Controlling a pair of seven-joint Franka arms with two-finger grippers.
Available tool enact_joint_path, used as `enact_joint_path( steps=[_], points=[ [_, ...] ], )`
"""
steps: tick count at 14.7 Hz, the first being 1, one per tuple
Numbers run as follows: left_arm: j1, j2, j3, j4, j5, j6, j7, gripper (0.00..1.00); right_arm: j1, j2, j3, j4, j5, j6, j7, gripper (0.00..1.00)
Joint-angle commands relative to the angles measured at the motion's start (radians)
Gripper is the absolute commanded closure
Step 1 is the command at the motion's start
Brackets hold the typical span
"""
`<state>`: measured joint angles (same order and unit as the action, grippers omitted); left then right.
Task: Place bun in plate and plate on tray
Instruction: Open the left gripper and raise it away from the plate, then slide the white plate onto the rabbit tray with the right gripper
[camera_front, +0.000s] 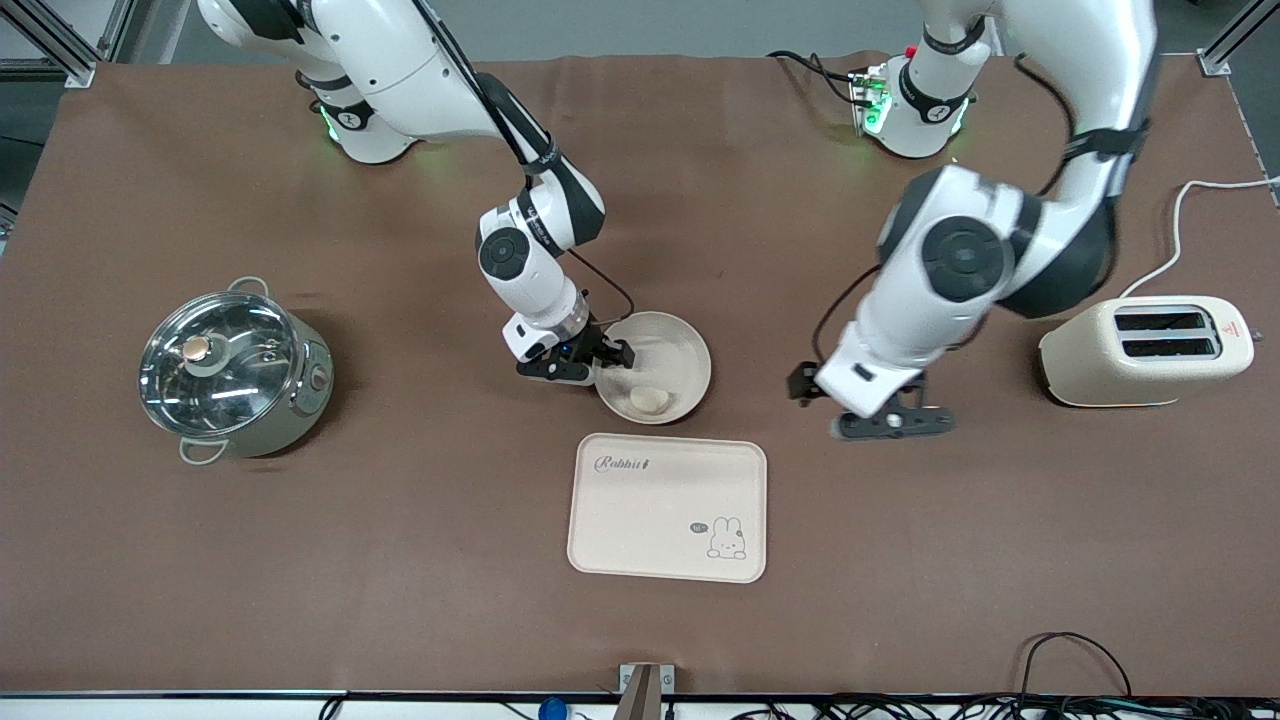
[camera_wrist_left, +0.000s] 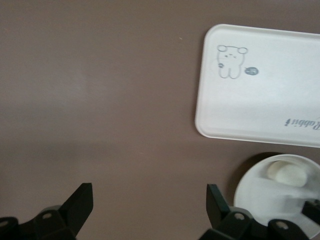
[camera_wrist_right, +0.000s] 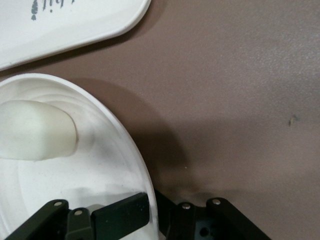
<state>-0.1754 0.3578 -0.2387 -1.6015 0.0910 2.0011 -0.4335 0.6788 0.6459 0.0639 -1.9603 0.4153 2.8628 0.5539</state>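
The bun (camera_front: 648, 400) lies in the plate (camera_front: 680, 345), on the plate's side nearer the front camera. The plate rests on the table just farther from the camera than the tray (camera_front: 667, 507), which holds nothing. My right gripper (camera_front: 603, 362) is shut on the plate's rim at the right arm's end, with one finger inside and one outside. The right wrist view shows this grip (camera_wrist_right: 152, 210) on the plate (camera_wrist_right: 115, 165), plus the bun (camera_wrist_right: 35, 130) and a tray corner (camera_wrist_right: 65, 25). My left gripper (camera_front: 890, 424) is open and empty over bare table, beside the plate; it also shows in the left wrist view (camera_wrist_left: 150, 192).
A steel pot with a glass lid (camera_front: 232, 370) stands toward the right arm's end. A cream toaster (camera_front: 1145, 350) with its white cable stands toward the left arm's end. The left wrist view shows the tray (camera_wrist_left: 260, 85), plate (camera_wrist_left: 265, 200) and bun (camera_wrist_left: 287, 173).
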Motion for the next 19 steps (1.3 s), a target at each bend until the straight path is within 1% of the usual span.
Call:
enact_joint_path(
  steps=[1,2,5,7,8,9,10,12,13,15,16,18,19],
  points=[
    [0.08,-0.091,-0.007,-0.021,0.015,-0.051,0.161,0.0,-0.001,-0.009,-0.003,0.003,0.017,0.006,-0.006,1.0],
    [0.112,-0.121,-0.008,-0.017,0.007,-0.071,0.229,0.0,-0.001,-0.021,-0.003,0.003,0.017,0.006,-0.006,1.0],
    [0.201,-0.233,-0.01,0.031,-0.034,-0.252,0.343,0.0,-0.002,-0.026,-0.003,0.011,0.017,0.006,-0.006,1.0],
    [0.266,-0.299,-0.008,0.078,-0.056,-0.342,0.429,0.0,-0.008,-0.032,-0.003,0.018,0.02,0.003,-0.006,1.0],
    [0.278,-0.319,-0.005,0.1,-0.063,-0.388,0.436,0.0,-0.016,-0.034,0.001,0.029,0.022,0.001,-0.006,1.0],
    [0.28,-0.345,0.001,0.094,-0.066,-0.425,0.438,0.0,-0.018,-0.034,0.001,0.032,0.022,0.003,-0.006,1.0],
    [0.281,-0.37,0.002,0.075,-0.068,-0.441,0.435,0.0,-0.018,-0.034,0.001,0.037,0.023,0.003,-0.008,1.0],
    [0.281,-0.423,0.004,-0.007,-0.07,-0.398,0.432,0.0,-0.018,-0.035,0.002,0.041,0.023,0.006,-0.008,1.0],
    [0.289,-0.433,0.004,-0.021,-0.076,-0.393,0.43,0.0,-0.019,-0.043,0.002,0.043,0.025,0.006,-0.008,1.0],
    [0.31,-0.447,0.004,-0.047,-0.134,-0.386,0.43,0.0,-0.019,-0.048,0.005,0.05,0.033,0.006,-0.008,1.0],
    [0.31,-0.456,0.004,-0.06,-0.135,-0.377,0.432,0.0,-0.025,-0.049,0.008,0.054,0.033,0.006,-0.008,1.0],
    [0.307,-0.439,0.002,-0.02,-0.129,-0.378,0.435,0.0,-0.044,-0.054,0.02,0.058,0.052,0.006,-0.008,1.0],
    [0.307,-0.421,0.002,0.001,-0.128,-0.38,0.433,0.0,-0.062,-0.049,0.028,0.082,0.06,0.006,-0.008,1.0]
  ],
)
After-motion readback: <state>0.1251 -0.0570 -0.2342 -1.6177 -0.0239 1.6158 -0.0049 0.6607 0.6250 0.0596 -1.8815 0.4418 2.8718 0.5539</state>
